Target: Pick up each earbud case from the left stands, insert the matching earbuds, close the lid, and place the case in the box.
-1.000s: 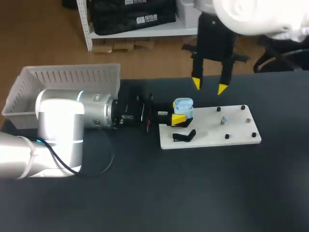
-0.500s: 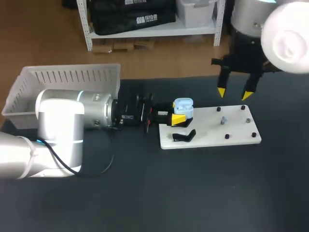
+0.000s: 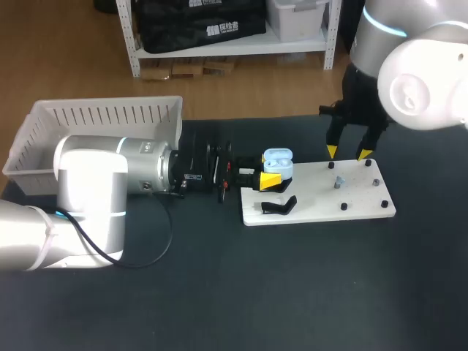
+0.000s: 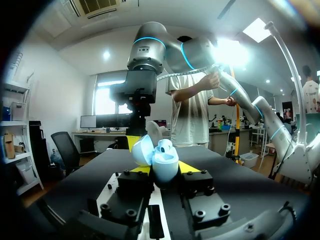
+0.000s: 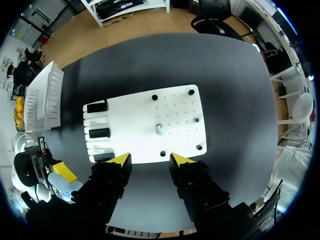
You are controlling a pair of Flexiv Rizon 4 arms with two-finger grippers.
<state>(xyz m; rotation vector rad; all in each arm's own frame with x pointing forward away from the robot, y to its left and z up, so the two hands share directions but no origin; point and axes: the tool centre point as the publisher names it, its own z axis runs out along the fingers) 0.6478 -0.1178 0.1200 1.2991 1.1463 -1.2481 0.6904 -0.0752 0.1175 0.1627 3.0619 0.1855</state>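
The left pincer (image 3: 273, 172) pinches the open case (image 3: 278, 161); the right pincer (image 3: 347, 152) hangs spread over the board (image 3: 322, 206) — the earbud (image 3: 339, 181) is likely light and slick — nip its sides gently.

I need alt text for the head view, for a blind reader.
The left gripper holds an open light-blue earbud case at the left end of a white board on a black table. The right gripper hangs open above the board's far edge. A white basket stands far left.

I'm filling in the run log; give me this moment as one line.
left gripper: shut on earbud case, lid open | right gripper: open, over far edge of white board | small light-blue part: on board
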